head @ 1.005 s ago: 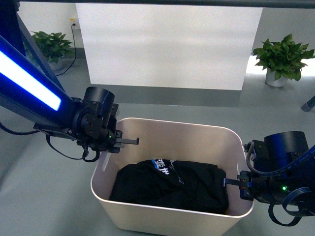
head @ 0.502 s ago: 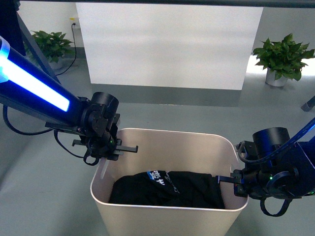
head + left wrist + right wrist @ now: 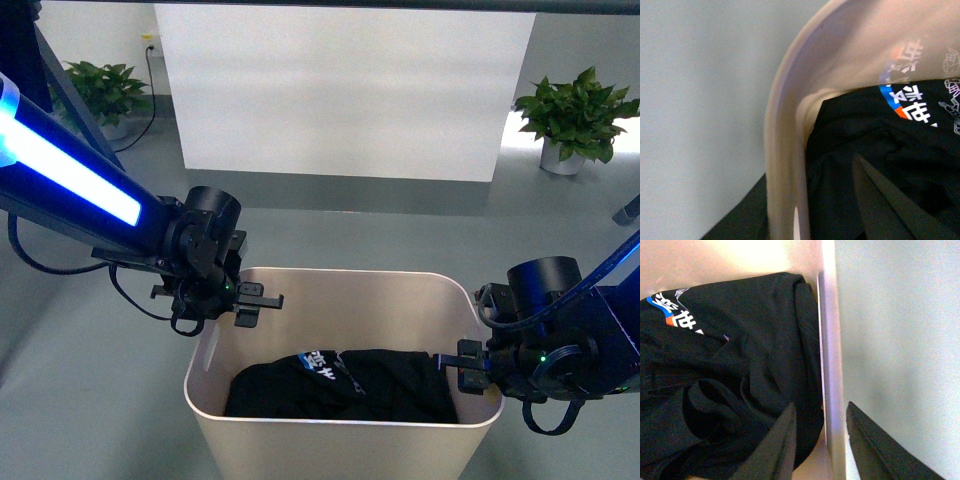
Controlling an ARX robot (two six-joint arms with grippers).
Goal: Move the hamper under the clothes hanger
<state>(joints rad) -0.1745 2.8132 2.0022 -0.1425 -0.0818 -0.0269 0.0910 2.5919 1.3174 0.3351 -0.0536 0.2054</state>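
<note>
The beige hamper (image 3: 330,445) stands on the grey floor just in front of me, with black clothes (image 3: 340,385) inside. My left gripper (image 3: 258,299) is open and straddles the hamper's left rim (image 3: 782,150), one finger (image 3: 885,200) inside over the black garment (image 3: 880,135). My right gripper (image 3: 462,362) is open and straddles the right rim (image 3: 832,365), with one finger (image 3: 777,445) inside and the other finger (image 3: 872,445) outside. The clothes hanger's dark bar (image 3: 400,5) crosses the top edge of the front view, and its slanted leg (image 3: 62,85) shows at the left.
A white panel (image 3: 340,90) stands against the far wall. Potted plants stand at the back left (image 3: 105,95) and back right (image 3: 575,120). A dark rack foot (image 3: 628,210) shows at the right edge. Grey floor surrounds the hamper.
The hamper has shifted toward me, with both grippers staying at its rim. In the last half second the arms have barely moved.
</note>
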